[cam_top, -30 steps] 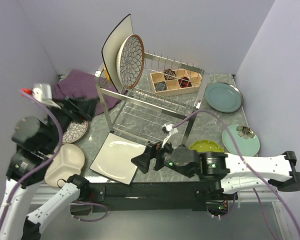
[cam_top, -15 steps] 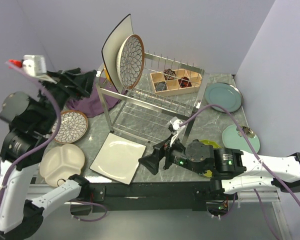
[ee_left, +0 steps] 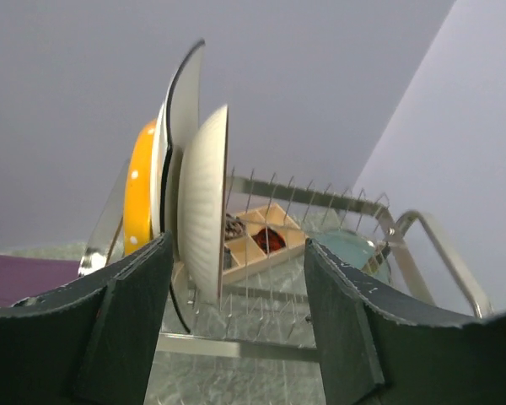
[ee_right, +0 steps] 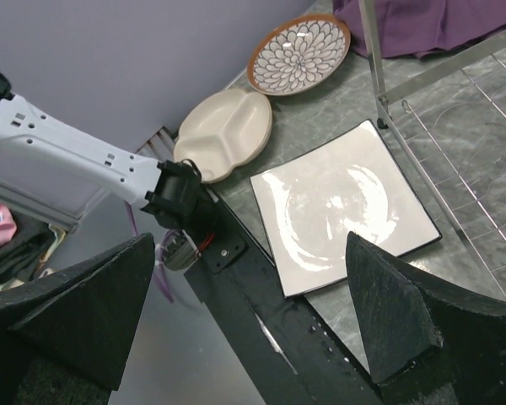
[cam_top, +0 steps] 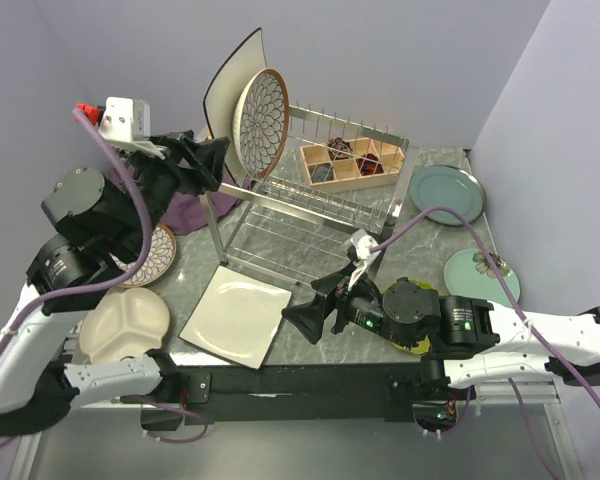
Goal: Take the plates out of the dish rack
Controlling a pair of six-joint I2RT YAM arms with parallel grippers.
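Closing off-centre, the spread left fingers (ee_left: pixel 126 321) could clip the cream square plate (cam_top: pixel 223 90) or orange plate (ee_left: pixel 139 198) and topple all 3 off the dish rack (cam_top: pixel 310 200). The brown-rimmed patterned plate (cam_top: pixel 262 122) stands upright at the rack's left end, just ahead between those fingers; the right fingers (ee_right: pixel 76 304) gape empty.
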